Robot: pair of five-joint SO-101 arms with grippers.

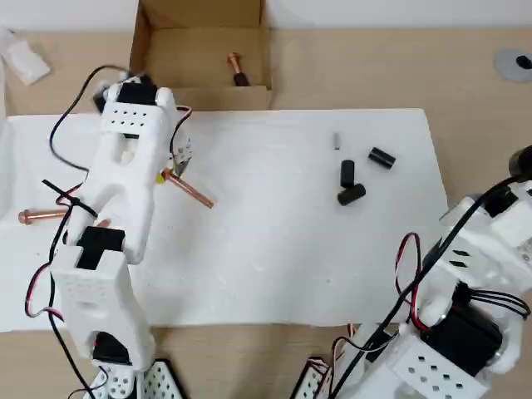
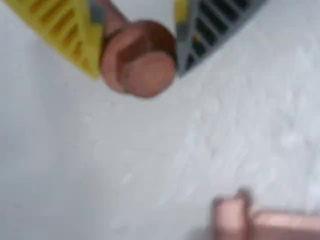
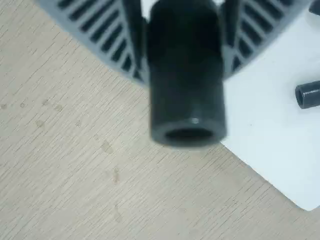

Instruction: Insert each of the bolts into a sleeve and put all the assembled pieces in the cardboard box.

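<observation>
Left tool [image 2: 139, 60]: clenched on the head of a copper bolt [image 2: 145, 70]; in the high view its shank slants out over the left part of the white sheet [image 1: 274, 249]
Right tool [image 3: 185, 65]: grasping a black sleeve [image 3: 187, 105], open end toward the camera; it hangs over bare wood just off the white sheet's edge
Second bolt [image 1: 40, 216]: lying flat near the white sheet's left edge; the left wrist view has a bolt on the sheet, apart from the held one
Loose sleeves [image 1: 347, 173]: three, close together on the white sheet's right part; a small grey piece [image 1: 337, 140] lies just beside them
Cardboard box [image 1: 141, 50]: open, at the white sheet's far edge; the high view shows an assembled piece [image 1: 237, 69] inside
Counter [image 1: 374, 66]: light wood; the white sheet covers most of it
</observation>
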